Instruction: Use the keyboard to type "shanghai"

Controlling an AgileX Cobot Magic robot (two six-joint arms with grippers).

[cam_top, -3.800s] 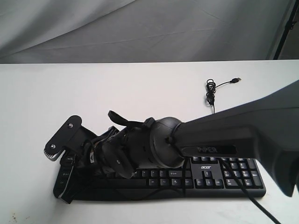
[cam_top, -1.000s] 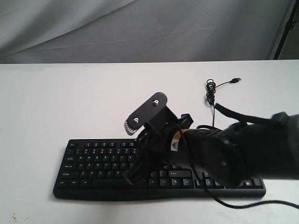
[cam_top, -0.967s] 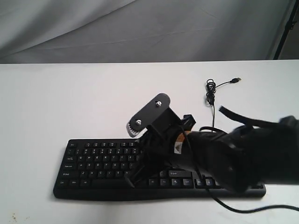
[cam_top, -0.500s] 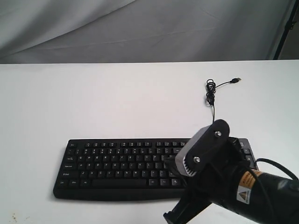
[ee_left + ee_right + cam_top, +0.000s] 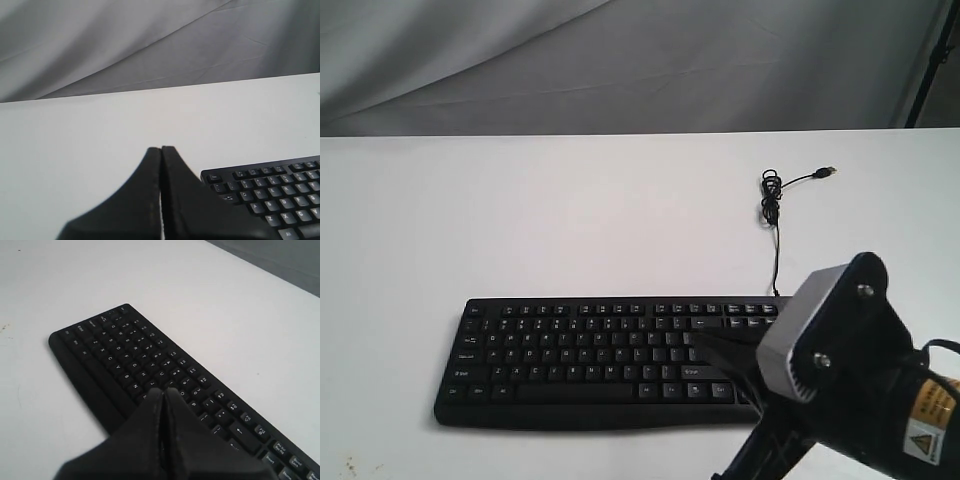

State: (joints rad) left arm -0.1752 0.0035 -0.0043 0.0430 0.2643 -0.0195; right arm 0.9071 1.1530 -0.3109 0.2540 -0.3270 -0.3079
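Observation:
The black keyboard (image 5: pixel 570 350) with white legends lies flat near the table's front edge. Its right end and number pad are hidden behind my right arm. My right gripper (image 5: pixel 696 338) is shut and empty, its tip hovering over the right side of the letter keys. In the right wrist view the closed fingertips (image 5: pixel 162 390) point at keys near the middle rows of the keyboard (image 5: pixel 115 350). My left gripper (image 5: pixel 161 148) is shut and empty. It is above bare table, beside the Esc corner of the keyboard (image 5: pixel 272 187), and does not show in the exterior view.
The keyboard's thin black cable (image 5: pixel 772 205) runs back across the white table (image 5: pixel 520 220) to a small coil and a loose USB plug (image 5: pixel 828 171). A grey cloth backdrop (image 5: pixel 620 60) hangs behind. The right wrist's camera bracket (image 5: pixel 830 320) fills the lower right.
My right arm has swept from the keyboard's left end across to its right and pulled back toward the front right corner, uncovering most of the keys. The keyboard has not moved.

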